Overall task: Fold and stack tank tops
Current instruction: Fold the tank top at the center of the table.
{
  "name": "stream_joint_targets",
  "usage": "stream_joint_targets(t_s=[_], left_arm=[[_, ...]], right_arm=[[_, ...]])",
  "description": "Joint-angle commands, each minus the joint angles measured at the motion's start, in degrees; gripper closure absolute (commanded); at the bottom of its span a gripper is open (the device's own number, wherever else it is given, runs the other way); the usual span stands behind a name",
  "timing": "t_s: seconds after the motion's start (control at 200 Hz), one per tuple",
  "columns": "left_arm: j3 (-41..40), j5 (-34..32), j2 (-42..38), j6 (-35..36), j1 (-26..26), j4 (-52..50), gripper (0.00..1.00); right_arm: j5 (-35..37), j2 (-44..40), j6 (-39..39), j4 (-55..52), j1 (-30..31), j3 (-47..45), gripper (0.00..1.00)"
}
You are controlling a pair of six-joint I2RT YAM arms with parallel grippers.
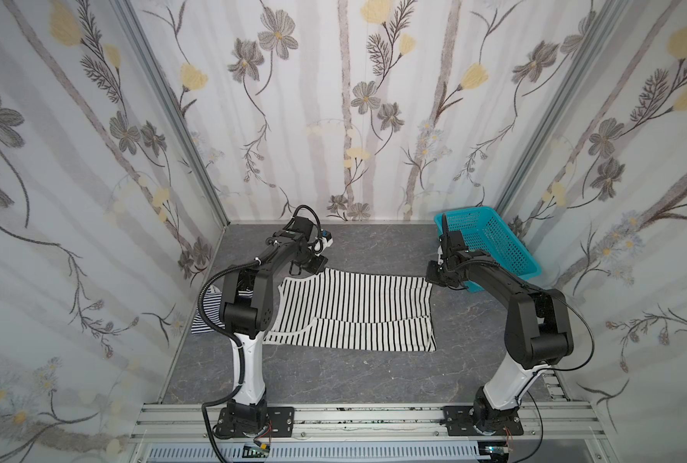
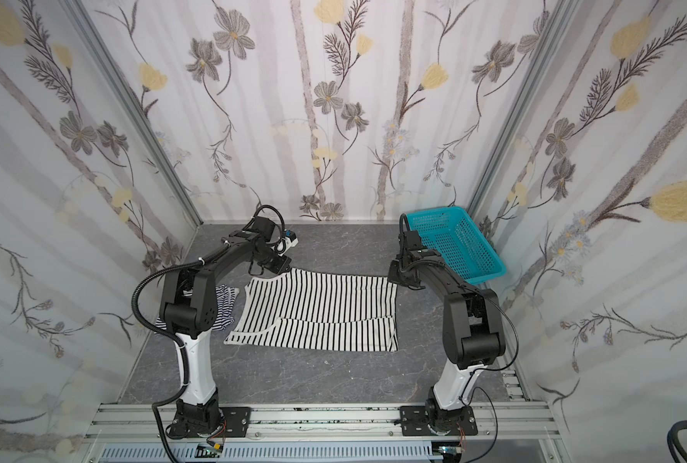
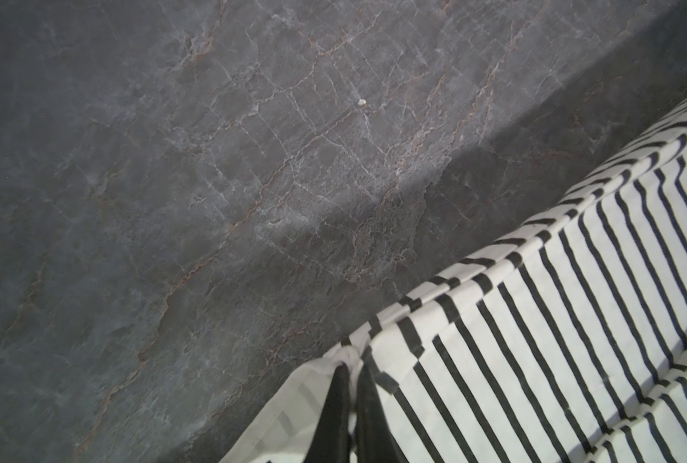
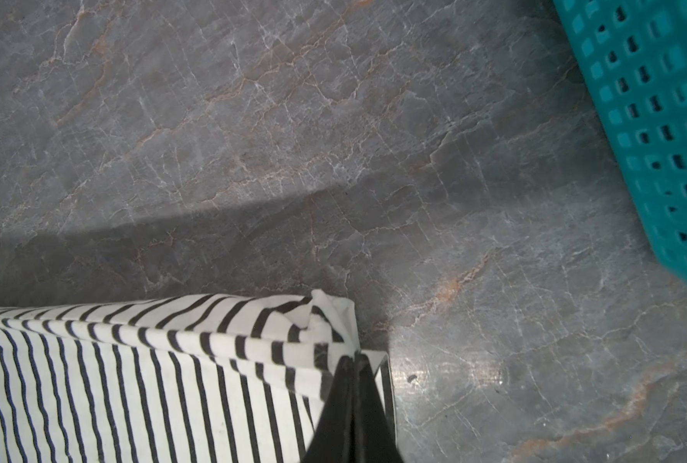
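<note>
At the left of the bench (image 1: pixel 334 373) the fine-striped tank top (image 2: pixel 226 306) lies bunched. Your left claw (image 3: pixel 353 373) is pinched shut on a far corner of the wide-striped tank top (image 1: pixel 354 308), spread mid-bench; your right claw (image 4: pixel 354 360) likewise grips the other far corner. Lift both evenly, keeping that edge taut. No writing is legible.

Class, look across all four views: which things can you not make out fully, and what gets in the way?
- Fine-striped tank top: mostly hidden behind the left arm in both top views; its fold state is unclear.
- Left claw and right claw: wrist views' edges cut off all but the tips, pinched on the wide-striped tank top.
- Teal basket: near edge partly hidden by the right arm.
</note>
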Motion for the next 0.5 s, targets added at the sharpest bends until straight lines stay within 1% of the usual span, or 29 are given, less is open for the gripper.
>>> stream_joint_targets(t_s=[0.0,0.19,0.36,0.445,0.495], left_arm=[[-2.77,0.65,-2.61,0.94,0.08,0.07,1.0],[-10.61,-0.83,-7.12,2.19,-0.06,1.05,0.99],[-17.89,-0.85,-12.27,3.01,-0.13,2.48,0.99],[-19.68,-0.59,-14.19,3.1,-0.29,2.79,0.98],[-22.05,-0.36,-14.84,3.17,-0.44,2.89,0.97]], right_arm=[[-0.44,-1.94,-0.76,2.41,0.26,-1.56,1.0],[-1.2,-5.68,-0.49,3.01,0.68,-5.89,1.0],[-1.73,-10.08,0.43,4.26,1.2,-11.17,1.0],[-1.89,-11.23,0.66,4.56,1.64,-13.08,1.0],[-1.79,-11.59,0.68,4.53,1.83,-13.86,1.0]])
